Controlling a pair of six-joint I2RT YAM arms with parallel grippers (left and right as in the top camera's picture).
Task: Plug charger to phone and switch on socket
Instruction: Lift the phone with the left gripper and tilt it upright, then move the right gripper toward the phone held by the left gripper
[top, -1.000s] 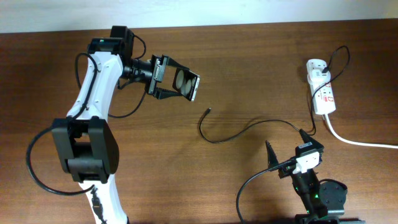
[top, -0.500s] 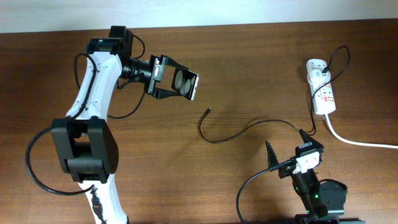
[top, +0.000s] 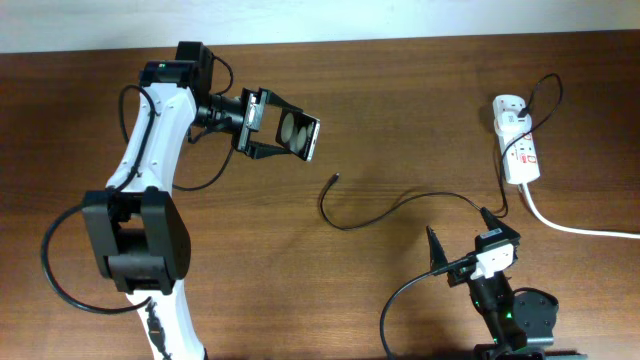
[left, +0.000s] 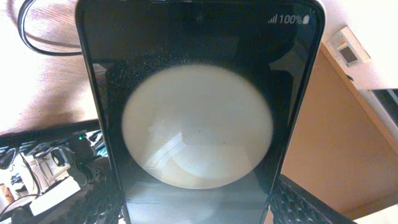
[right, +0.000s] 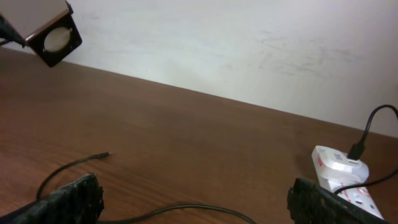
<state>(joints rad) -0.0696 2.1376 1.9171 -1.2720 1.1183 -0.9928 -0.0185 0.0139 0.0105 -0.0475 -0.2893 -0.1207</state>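
The brown wooden surface carries everything but the phone. The white-and-black left arm reaches out over it. Its left hand clamps the slim black rectangular phone by its two long edges, up off the surface, left of centre. I judge it is held aloft so that an edge can be offered to the connector.

In the left wrist view the phone fills the frame, glass toward the camera, with a pale round reflection on it. Its long axis runs across the way the hand points, the status-bar end at the top of that view. From overhead it looks foreshortened, so its tilt cannot be read, and its port is not visible.

The white elongated power-strip socket lies at the far right, its long axis running away from the robot and its thick white cord trailing right. The long thin black charger cable comes from it and lies slack across the middle, presumably left where either arm can reach it.

The right hand sits near the front edge, fingers spread wide and empty, close beside the cable's run. The small black connector tip lies free, pointing up and to the right, well apart from the phone.
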